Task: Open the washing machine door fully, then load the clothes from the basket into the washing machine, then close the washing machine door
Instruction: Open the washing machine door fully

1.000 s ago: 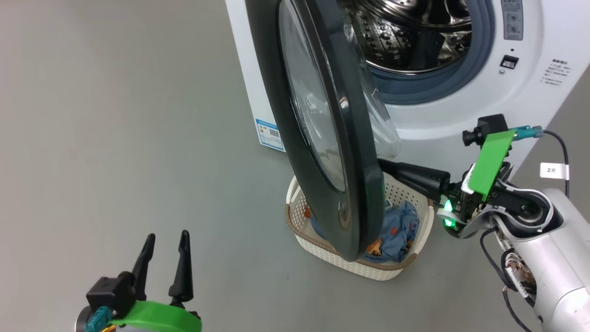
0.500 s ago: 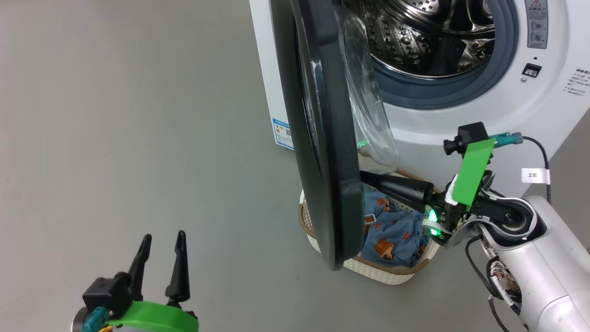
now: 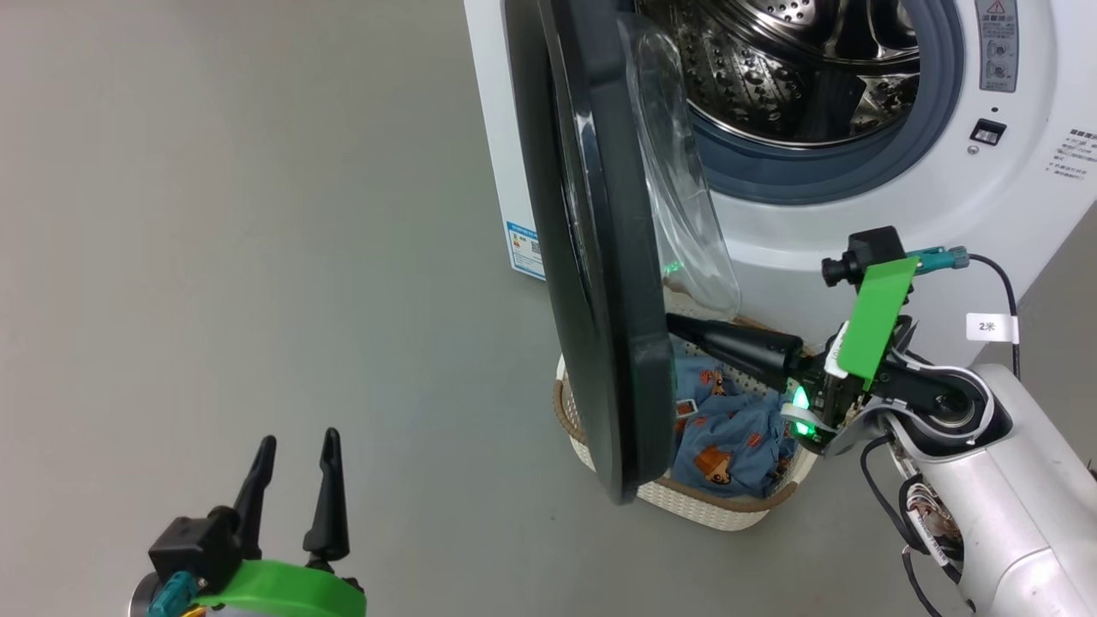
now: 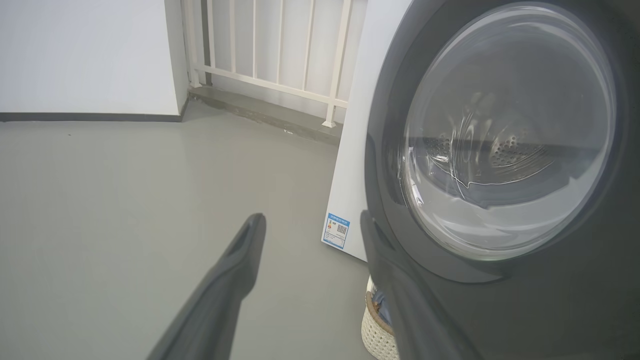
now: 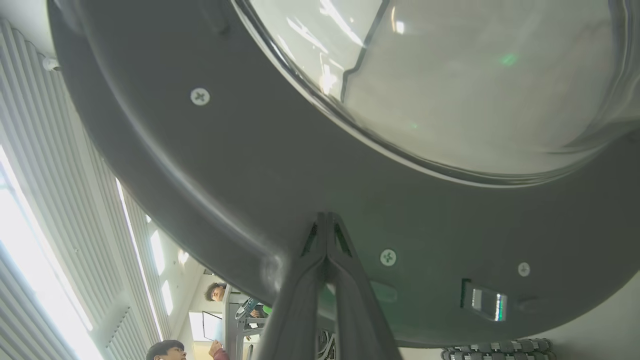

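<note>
The machine (image 3: 857, 223) is big and white and stands close by the right gripper (image 3: 673, 324). You can see into its steel drum (image 3: 771, 68). The door (image 3: 600, 257) stands about half open, right in front of the right gripper's tips. Those 2 fingers are pressed together and hold nothing. Their tips seem to touch the door's inner side, on the dark ring just under the glass. The basket (image 3: 703, 506) sits on the floor (image 3: 214, 214) under the right gripper, and the clothes (image 3: 728, 428) lie in it. The left gripper (image 3: 298, 437) is well apart from the door, on its outer side. Its 2 fingers are spread with nothing between them.
</note>
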You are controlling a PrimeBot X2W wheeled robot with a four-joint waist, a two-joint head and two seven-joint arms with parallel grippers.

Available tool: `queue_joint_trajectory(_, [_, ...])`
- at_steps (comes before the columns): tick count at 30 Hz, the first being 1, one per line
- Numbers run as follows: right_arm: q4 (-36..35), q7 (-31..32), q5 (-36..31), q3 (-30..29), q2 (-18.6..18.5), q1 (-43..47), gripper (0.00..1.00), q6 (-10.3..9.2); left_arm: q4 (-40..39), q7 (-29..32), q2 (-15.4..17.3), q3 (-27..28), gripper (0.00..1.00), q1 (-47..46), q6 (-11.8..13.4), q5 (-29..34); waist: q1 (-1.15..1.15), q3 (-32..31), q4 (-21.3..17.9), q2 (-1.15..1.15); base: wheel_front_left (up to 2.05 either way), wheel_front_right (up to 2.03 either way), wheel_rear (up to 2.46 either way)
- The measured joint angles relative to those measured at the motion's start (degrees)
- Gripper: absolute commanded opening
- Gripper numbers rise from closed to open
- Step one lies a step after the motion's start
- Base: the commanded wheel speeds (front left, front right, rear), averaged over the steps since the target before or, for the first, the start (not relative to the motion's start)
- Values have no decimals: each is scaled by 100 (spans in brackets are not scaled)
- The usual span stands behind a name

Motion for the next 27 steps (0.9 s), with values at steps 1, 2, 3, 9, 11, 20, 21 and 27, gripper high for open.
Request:
queue_joint_trajectory(1, [0, -42, 1, -49, 9, 0, 0, 0, 1, -1, 0, -4, 100, 0, 0, 0, 0, -6, -4, 0, 0, 0, 0])
queue_joint_trajectory(2, [0, -52, 1, -91, 12, 0, 0, 0, 2, 0, 0, -5, 100, 0, 0, 0, 0, -12, -14, 0, 0, 0, 0])
queue_joint_trajectory(3, [-1, -52, 1, -116, 14, 0, 0, 0, 2, -1, 1, -5, 100, 0, 0, 0, 0, -17, -33, 0, 0, 0, 0])
queue_joint_trajectory(9, [-12, -66, 0, -229, 0, 13, 10, 0, 3, -1, 23, -8, 100, 1, 0, 0, 0, -43, -169, 0, 0, 0, 0])
queue_joint_trajectory(11, [-14, -124, 0, -276, 0, 25, 26, 0, 3, -1, 52, -7, 100, 1, 0, 0, 0, -67, -231, 0, 0, 0, 0])
queue_joint_trajectory(20, [-152, -269, -116, -413, 47, 276, 100, 0, 8, 0, 145, -22, 100, 7, 0, 0, 0, -192, -627, 0, 0, 0, 0])
queue_joint_trajectory(21, [-167, -308, -189, -421, 55, 296, 100, 0, 8, 0, 155, -24, 100, 8, 0, 0, 0, -205, -682, 0, 0, 0, 0])
queue_joint_trajectory(27, [-493, -532, -357, -461, 78, 455, 100, 0, 7, 1, 168, -49, 100, 21, 19, 0, 0, -276, -1046, 0, 0, 0, 0])
